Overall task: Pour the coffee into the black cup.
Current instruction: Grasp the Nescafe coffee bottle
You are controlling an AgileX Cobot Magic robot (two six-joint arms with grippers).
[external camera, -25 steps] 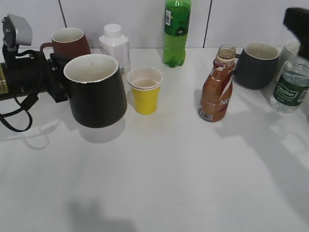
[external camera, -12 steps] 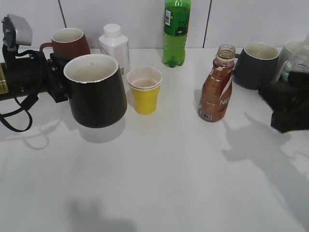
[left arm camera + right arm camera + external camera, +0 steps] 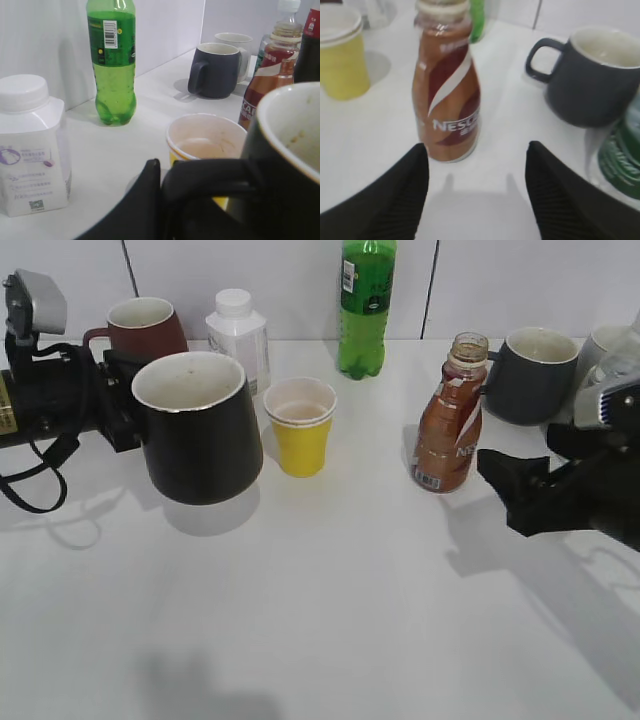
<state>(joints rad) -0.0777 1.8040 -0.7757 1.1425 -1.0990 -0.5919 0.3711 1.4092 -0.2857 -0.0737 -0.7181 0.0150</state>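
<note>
The coffee is in a small brown Nescafe bottle (image 3: 450,420) with no cap, upright on the white table right of centre; it also shows in the right wrist view (image 3: 446,85) and the left wrist view (image 3: 265,80). My right gripper (image 3: 515,490) is open, low over the table just right of the bottle, its fingers (image 3: 476,150) apart in front of it, not touching. My left gripper (image 3: 165,180) is shut on the handle of the black cup (image 3: 195,425), holding it tilted above the table at the left. The cup's off-white inside shows (image 3: 295,130).
A yellow paper cup (image 3: 300,425) stands between cup and bottle. At the back are a maroon mug (image 3: 140,328), a white bottle (image 3: 238,335), a green bottle (image 3: 365,305), a dark grey mug (image 3: 530,375) and, far right, a green-labelled water bottle (image 3: 620,155).
My right arm has come down and leftward from the upper right to just beside the coffee bottle. The left arm and black cup have not moved.
</note>
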